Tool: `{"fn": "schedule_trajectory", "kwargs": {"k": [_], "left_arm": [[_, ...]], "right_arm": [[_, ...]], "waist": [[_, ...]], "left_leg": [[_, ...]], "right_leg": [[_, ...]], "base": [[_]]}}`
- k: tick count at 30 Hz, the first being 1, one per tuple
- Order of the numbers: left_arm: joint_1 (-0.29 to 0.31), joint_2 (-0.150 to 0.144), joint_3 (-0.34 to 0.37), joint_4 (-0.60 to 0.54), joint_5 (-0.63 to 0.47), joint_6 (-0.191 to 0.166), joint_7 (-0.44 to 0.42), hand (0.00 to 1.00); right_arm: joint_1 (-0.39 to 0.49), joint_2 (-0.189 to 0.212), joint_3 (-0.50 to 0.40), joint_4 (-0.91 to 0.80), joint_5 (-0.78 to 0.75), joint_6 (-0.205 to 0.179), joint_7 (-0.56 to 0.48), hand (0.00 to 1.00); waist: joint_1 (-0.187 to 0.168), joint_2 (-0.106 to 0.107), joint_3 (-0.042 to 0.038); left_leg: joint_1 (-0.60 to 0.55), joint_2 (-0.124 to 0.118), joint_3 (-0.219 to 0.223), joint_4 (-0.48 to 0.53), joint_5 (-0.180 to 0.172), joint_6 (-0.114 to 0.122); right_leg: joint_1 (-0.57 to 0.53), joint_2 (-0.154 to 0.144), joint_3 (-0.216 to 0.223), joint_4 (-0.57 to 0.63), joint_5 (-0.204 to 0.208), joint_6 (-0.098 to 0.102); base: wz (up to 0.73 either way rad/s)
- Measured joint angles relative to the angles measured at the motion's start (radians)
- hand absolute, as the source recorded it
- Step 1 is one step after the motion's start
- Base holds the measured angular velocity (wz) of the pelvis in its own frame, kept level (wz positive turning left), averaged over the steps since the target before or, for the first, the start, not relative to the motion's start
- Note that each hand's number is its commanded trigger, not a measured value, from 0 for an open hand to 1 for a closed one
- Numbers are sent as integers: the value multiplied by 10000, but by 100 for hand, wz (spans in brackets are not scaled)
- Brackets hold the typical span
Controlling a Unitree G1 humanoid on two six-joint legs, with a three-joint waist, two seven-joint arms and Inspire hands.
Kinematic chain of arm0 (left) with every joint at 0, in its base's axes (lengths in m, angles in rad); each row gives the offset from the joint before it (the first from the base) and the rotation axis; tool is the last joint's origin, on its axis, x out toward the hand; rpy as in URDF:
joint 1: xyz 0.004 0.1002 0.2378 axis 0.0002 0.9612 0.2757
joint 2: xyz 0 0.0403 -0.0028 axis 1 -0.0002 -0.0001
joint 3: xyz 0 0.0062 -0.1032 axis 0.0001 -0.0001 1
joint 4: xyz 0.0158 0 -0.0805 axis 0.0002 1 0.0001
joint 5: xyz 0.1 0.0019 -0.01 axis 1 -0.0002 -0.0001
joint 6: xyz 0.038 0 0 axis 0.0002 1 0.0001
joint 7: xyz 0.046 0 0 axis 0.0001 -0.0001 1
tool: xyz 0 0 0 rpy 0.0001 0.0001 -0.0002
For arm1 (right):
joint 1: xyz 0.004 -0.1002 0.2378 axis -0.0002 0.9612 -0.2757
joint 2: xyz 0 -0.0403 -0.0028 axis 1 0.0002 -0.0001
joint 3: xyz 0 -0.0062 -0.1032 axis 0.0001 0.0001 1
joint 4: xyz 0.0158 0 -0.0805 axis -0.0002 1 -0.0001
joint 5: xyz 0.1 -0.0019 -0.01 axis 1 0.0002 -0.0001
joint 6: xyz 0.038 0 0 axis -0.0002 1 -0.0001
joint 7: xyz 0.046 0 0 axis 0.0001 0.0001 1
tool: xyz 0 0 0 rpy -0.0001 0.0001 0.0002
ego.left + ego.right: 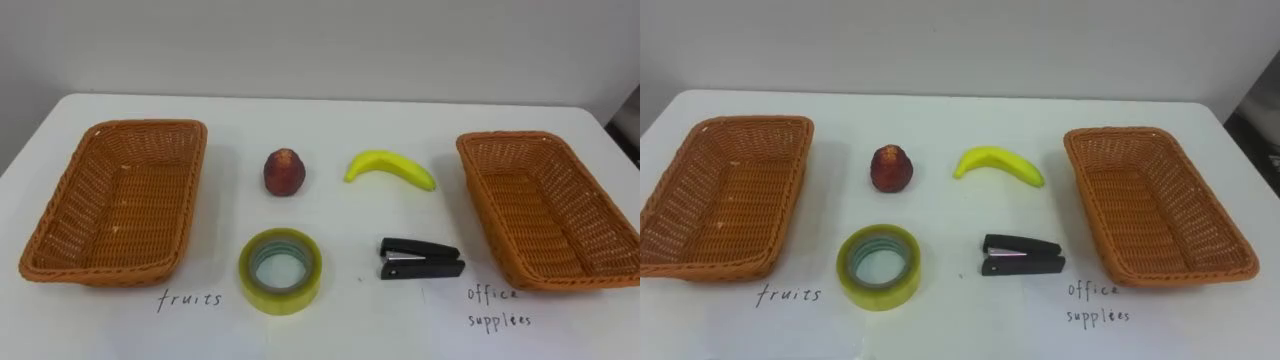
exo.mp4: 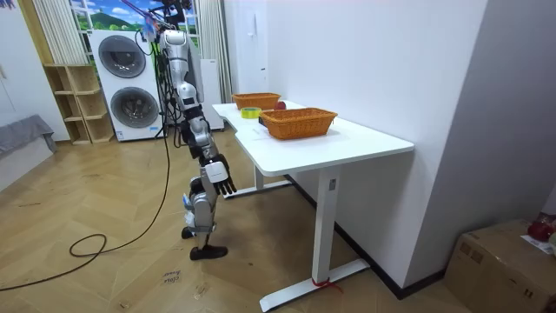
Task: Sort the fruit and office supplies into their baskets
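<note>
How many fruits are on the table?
2. The red apple lies in the middle, nearer the left basket. The yellow banana lies to its right, nearer the right basket. Neither basket hides any more.

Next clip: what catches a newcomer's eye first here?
Two empty wicker baskets stand out, the left basket and the right basket at the ends of the white table. Between them lie a red apple and a banana at the back, a tape roll and a black stapler in front.
</note>
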Motion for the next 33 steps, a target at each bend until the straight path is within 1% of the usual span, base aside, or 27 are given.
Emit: {"fn": "schedule_trajectory", "kwargs": {"k": [2,4,6,9,16,19,21,22,24,28,30,33], "left_arm": [[-1,0,4,-1,6,0,1,0],[-11,4,-5,-6,5,-1,5,0],[-32,19,-5,-9,4,-12,11,0],[-77,22,-8,-12,1,-22,55,0],[-86,21,5,-9,12,-76,65,0],[-92,14,9,6,11,-113,227,0],[-86,14,18,20,8,-131,340,0],[-90,10,24,26,12,-132,440,0],[-86,16,42,21,11,-133,529,0],[-38,23,464,5,5,-214,712,0],[19,23,914,5,-5,-304,719,0],[4,30,1021,5,-13,-341,848,0]], "right_arm": [[1,-1,-2,4,-1,0,3,0],[-23,-4,-3,38,2,-1,3,0],[-53,-4,-7,70,-4,-3,-4,0],[-49,-3,-6,79,-4,-1,-39,0],[-12,-2,-32,80,-1,-4,-54,0],[-9,7,-92,119,4,-8,-85,0],[-18,14,-90,177,136,-8,-157,0],[-19,26,-93,273,386,-3,-195,0],[-13,50,-98,379,712,7,-312,0],[152,80,-454,392,1261,9,-616,0],[273,76,-886,450,1637,11,-693,0],[446,58,-1302,446,2019,16,-835,0]], "waist": [[0,8,-2],[-15,-16,14],[-62,-5,9],[-62,-12,13],[-68,19,-6],[-88,21,-6],[-86,14,0],[-88,-16,19],[-86,-12,17],[-147,-11,16],[-240,-34,9],[-270,-49,-1]], "left_leg": [[0,0,-13,-1,-1,-1],[-13,0,-24,-7,-4,-1],[-80,-1,-79,-31,-6,-1],[-83,4,-43,-47,-6,-1],[-99,-13,-44,-19,-6,-1],[-90,-17,-23,3,-5,-1],[-80,-14,-3,3,-5,-1],[-79,-14,-4,3,-5,-1],[-81,-13,-3,3,-5,0],[-66,-12,-4,0,-4,0],[-53,-11,-11,3,-4,0],[-51,-10,-9,2,-5,0]], "right_leg": [[-1,7,1,-3,0,0],[-11,-4,-13,-9,0,0],[-66,-10,-72,-9,0,0],[-77,-8,-77,-14,0,0],[-75,-12,-93,-36,-2,3],[-63,-14,-78,-35,-4,6],[-59,-19,-61,-35,-5,7],[-59,-28,-58,-33,-5,7],[-66,-24,-31,-30,-7,7],[-48,-26,-25,-10,-18,14],[-45,-22,-32,-11,-18,14],[-42,-24,-28,-19,-18,13]], "base": [[0],[2],[7],[0],[0],[0],[0],[0],[0],[0],[0],[0]]}}
